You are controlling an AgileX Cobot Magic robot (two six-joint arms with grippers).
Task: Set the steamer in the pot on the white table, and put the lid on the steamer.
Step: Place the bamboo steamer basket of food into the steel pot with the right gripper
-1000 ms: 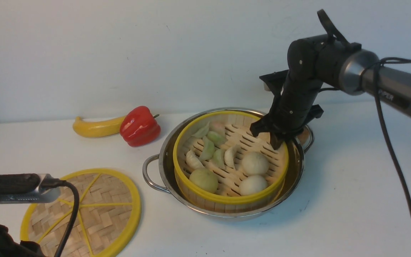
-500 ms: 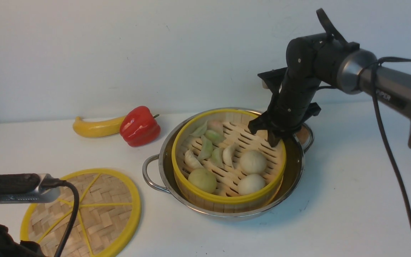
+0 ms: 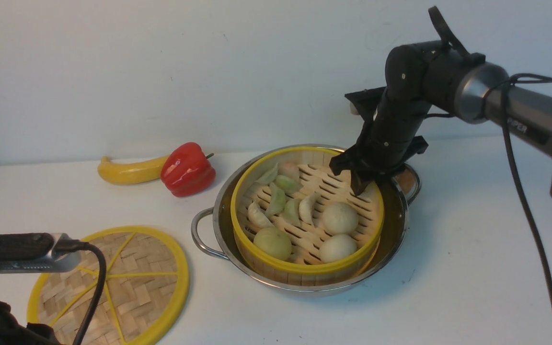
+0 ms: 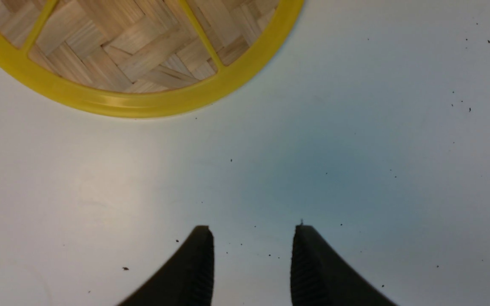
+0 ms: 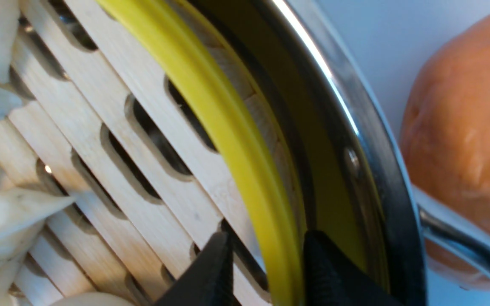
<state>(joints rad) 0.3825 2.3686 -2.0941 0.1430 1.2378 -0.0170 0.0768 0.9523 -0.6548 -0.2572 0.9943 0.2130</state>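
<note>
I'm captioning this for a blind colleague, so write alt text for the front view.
A bamboo steamer holding dumplings and buns sits inside a steel pot, with the right gripper at its rim. The woven lid lies apart on the white table, near a banana and red pepper.

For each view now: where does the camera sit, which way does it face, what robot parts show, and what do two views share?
Front: between the arms, facing forward; steamer, both arms.
Left wrist: on that arm, facing the lid's rim; two fingertips.
Right wrist: on that arm, facing the steamer's rim; two fingertips.
Front and right wrist share the steamer.
</note>
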